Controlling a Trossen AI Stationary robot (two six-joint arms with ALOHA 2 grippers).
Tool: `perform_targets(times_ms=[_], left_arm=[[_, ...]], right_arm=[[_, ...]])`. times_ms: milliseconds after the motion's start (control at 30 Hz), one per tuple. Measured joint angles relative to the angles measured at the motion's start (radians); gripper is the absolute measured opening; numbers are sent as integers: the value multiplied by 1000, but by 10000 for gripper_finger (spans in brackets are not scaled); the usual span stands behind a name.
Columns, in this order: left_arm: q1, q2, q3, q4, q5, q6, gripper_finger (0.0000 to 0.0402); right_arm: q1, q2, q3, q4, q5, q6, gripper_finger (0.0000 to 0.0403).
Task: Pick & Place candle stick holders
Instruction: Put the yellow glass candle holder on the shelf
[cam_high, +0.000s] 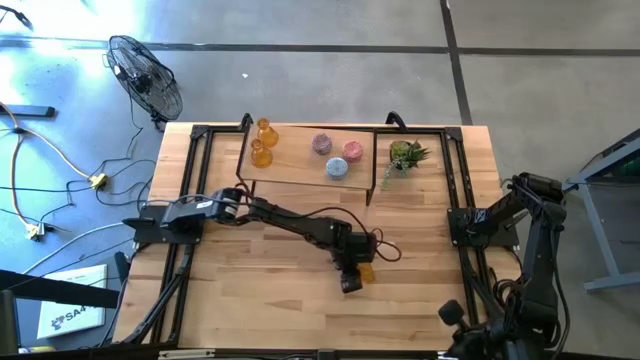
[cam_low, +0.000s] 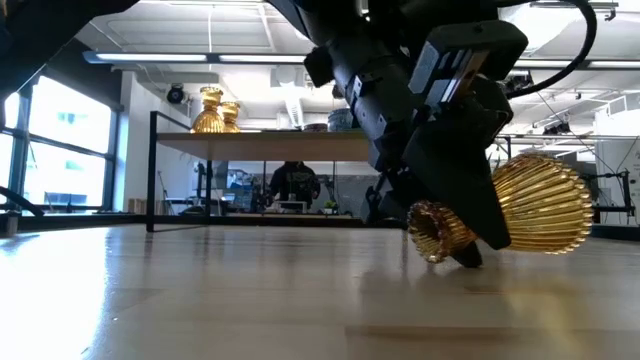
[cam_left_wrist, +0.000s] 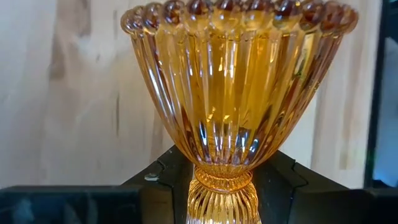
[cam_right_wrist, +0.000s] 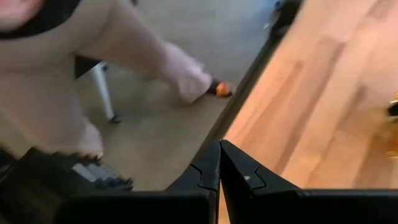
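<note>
My left gripper (cam_high: 352, 280) is near the table's front middle, shut on an amber ribbed glass candle stick holder (cam_left_wrist: 233, 93) with a flared bowl and beaded rim. It also shows in the low view (cam_low: 540, 205). Two more amber holders (cam_high: 261, 142), two pink ones (cam_high: 322, 145) (cam_high: 353, 150) and a light blue one (cam_high: 337, 167) stand on a wooden shelf (cam_high: 300, 172) at the table's back. My right gripper (cam_right_wrist: 219, 155) is shut and empty, drawn back at the table's right edge. My left gripper pinches the holder's narrow waist (cam_left_wrist: 224, 180) between its two fingers (cam_left_wrist: 158, 180), just below the flared bowl. The fingers slant down from above and lie across the holder. The holder lies on its side, its bowl (cam_low: 545, 205) toward the table's right, just over the tabletop; whether it touches the table I cannot tell.
A small spiky green potted plant (cam_high: 405, 155) stands at the shelf's right end. Black frame rails (cam_high: 190, 190) (cam_high: 460, 190) run along both sides of the table. A fan (cam_high: 145, 75) and cables lie on the floor at the left. A person's legs show beyond the table's front edge.
</note>
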Motion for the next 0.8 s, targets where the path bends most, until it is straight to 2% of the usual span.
perform_targets(times_ms=[200,800], left_arm=[[22,2,0,41,44,3,123],[4,1,1,54,-59,53,123]], right_arm=[[0,0,0,0,-102,0,3],[0,0,0,0,-115,0,3]])
